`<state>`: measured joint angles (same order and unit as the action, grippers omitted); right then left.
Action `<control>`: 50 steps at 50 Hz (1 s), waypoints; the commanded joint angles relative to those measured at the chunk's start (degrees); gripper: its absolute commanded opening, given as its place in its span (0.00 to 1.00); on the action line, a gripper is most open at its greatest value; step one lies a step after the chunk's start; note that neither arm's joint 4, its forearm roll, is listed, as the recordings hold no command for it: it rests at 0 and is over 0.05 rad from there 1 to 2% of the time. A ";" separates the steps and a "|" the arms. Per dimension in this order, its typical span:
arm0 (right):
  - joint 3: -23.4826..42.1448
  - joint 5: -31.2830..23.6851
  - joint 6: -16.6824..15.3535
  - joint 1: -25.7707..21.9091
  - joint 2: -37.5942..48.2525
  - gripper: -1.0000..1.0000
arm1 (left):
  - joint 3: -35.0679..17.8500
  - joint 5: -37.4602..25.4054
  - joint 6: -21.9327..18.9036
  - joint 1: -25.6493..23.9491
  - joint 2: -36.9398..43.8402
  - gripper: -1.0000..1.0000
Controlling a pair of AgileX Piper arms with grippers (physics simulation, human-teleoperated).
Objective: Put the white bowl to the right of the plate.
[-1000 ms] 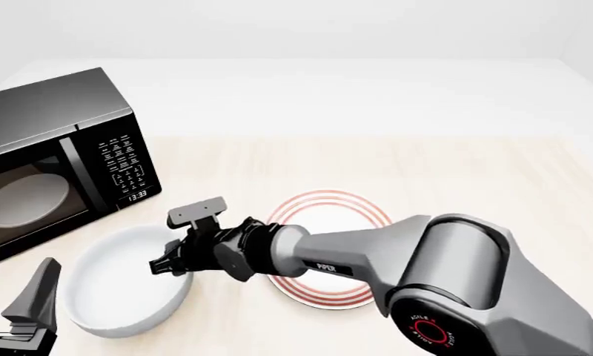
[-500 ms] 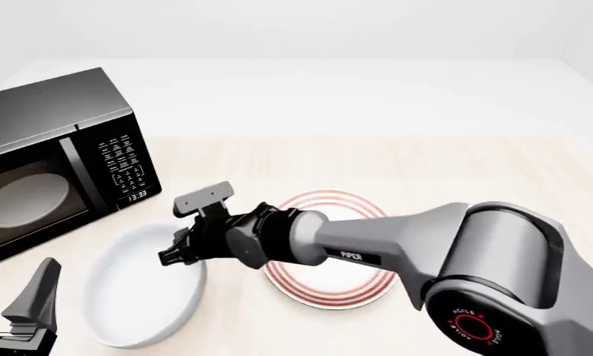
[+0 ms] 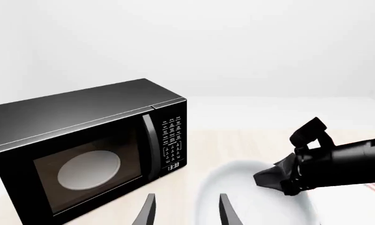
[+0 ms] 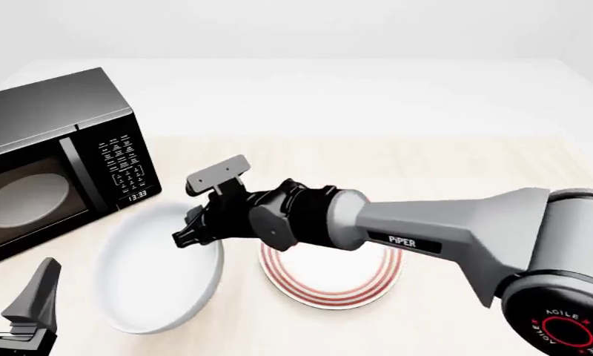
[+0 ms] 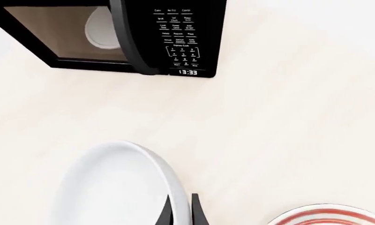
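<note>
Jaws of right gripper (image 5: 180, 213) clamped on tilted white bowl's (image 4: 158, 271) rim.

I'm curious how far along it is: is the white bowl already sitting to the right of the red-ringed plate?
No, the white bowl is still left of the plate, tilted, its rim pinched by the right gripper.

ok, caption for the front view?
Right pincer grips the tilted bowl by its rim, left of the plate.

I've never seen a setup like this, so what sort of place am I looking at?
Likely a mock kitchen counter in a computer simulation: a black microwave showing 13:33, a red-ringed plate and a white bowl sit on a pale wood-look table against bare white surroundings.
</note>
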<state>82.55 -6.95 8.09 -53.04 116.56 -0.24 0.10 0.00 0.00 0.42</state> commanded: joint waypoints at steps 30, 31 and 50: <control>-22.15 5.02 1.46 14.77 -25.99 0.00 | 0.00 0.00 0.00 0.00 0.00 1.00; -22.92 5.21 1.36 15.16 -26.70 0.00 | 0.00 0.00 0.00 0.00 0.00 1.00; -34.85 8.52 2.34 25.00 -37.54 0.00 | 0.00 0.00 0.00 0.00 0.00 1.00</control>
<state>53.66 0.08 8.35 -33.47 85.25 -0.24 0.10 0.00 0.00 0.42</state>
